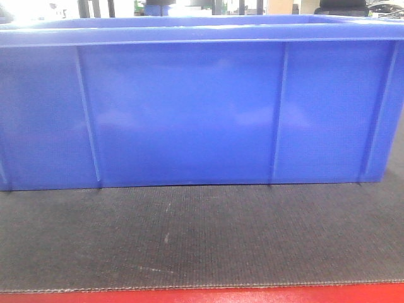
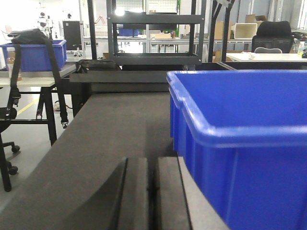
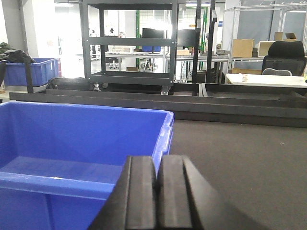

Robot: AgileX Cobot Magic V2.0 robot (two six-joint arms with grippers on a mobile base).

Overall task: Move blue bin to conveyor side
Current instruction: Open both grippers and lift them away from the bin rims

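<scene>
Left side first: our left gripper [image 2: 153, 191] sits low over the conveyor [image 2: 96, 153], pads pressed together with only a thin seam between them, nothing clamped. It is just left of the blue bin [image 2: 249, 143], close to the bin's near corner but not touching as far as we can tell. Behind it in the left wrist view we see a table with a second blue bin [image 2: 33, 55] and a dark bag strap [image 2: 48, 52] hanging over it, then a black wire cart [image 2: 153, 38] at the belt's far end.

Centre: front view is filled by the blue bin's long side wall [image 1: 189, 107], upright, standing flat on the dark woven belt [image 1: 189, 240]. Red strip [image 1: 202, 295] runs along the belt's near edge, bin set back from it.

Right side: our right gripper [image 3: 156, 196] is also closed, pads together, holding nothing. It is at the bin's right-hand end, near the rim [image 3: 163, 134]; we cannot tell whether it's touching. Bin interior looks bare in this view. Open belt [image 3: 240, 163] extends to the right, a white table [image 3: 268, 79] beyond.
</scene>
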